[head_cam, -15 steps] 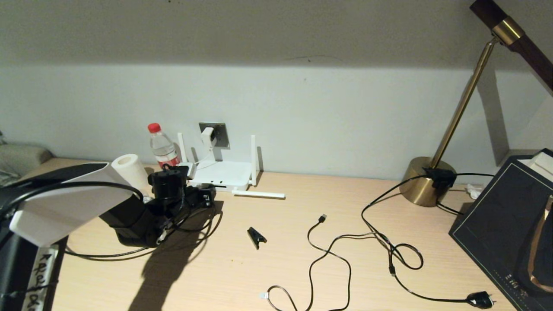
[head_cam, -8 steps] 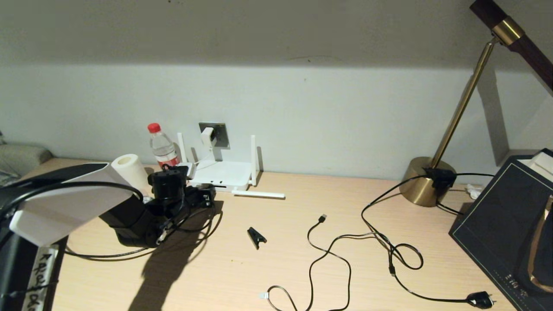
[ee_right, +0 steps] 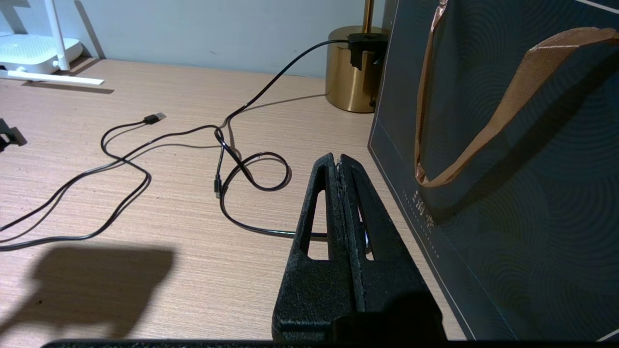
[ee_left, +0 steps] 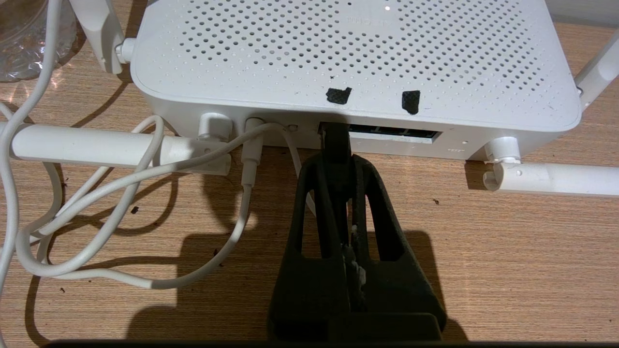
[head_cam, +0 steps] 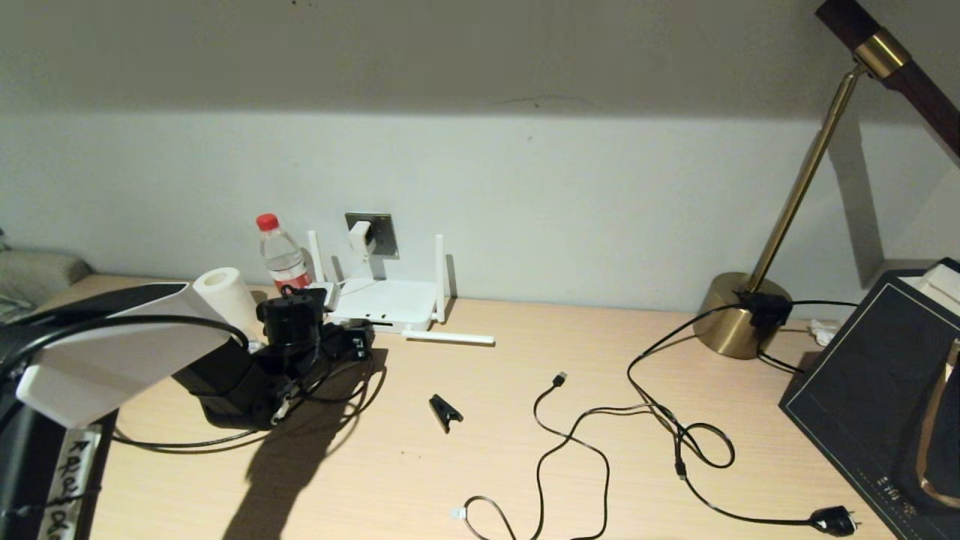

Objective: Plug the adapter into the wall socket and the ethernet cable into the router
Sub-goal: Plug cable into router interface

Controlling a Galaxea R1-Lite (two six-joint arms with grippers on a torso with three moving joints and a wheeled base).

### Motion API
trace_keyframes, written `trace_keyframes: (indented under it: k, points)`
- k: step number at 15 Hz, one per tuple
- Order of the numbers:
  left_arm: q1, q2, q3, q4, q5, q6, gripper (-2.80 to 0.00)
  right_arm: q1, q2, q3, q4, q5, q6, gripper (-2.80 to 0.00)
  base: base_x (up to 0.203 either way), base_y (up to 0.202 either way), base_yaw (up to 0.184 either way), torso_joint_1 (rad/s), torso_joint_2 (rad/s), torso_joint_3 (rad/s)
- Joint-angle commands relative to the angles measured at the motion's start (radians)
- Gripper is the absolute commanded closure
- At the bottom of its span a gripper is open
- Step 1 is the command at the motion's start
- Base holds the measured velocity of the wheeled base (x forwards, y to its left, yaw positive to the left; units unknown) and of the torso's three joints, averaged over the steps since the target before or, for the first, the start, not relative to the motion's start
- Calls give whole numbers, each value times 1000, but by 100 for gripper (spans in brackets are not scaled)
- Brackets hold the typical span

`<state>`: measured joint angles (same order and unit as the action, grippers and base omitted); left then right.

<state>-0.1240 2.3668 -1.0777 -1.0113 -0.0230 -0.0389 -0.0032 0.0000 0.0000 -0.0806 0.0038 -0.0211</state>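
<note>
Left gripper [ee_left: 338, 159] clamped on the ethernet cable [ee_left: 334, 140] plug at the router [ee_left: 358, 63] port, plug tip hidden; right gripper [ee_right: 338, 162] shut, empty.

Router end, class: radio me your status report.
Left gripper shut on ethernet cable, plug at router port. Adapter in wall socket. Right gripper shut, parked. Nothing blocking.

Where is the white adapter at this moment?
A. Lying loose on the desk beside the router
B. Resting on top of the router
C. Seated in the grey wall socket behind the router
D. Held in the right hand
C. In the head view the adapter sits on the wall socket above the router, with its thin white cord hanging down toward the router.
</note>
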Motion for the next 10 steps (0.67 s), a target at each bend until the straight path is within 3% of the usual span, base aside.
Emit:
trace_keyframes:
  k: [1, 5, 6, 10]
  points:
    - [0, 0, 1, -6, 1, 0, 0, 0, 2, 29, -1, 1, 0, 0, 0, 0, 0, 0, 0, 0]
    - [0, -4, 4, -6, 0, -1, 0, 0, 2, 29, -1, 1, 0, 0, 0, 0, 0, 0, 0, 0]
    - [0, -6, 3, -9, -2, -5, -280, 0, 2, 29, -1, 1, 0, 0, 0, 0, 0, 0, 0, 0]
    - [0, -8, 4, -12, -2, -15, -280, 0, 2, 29, -1, 1, 0, 0, 0, 0, 0, 0, 0, 0]
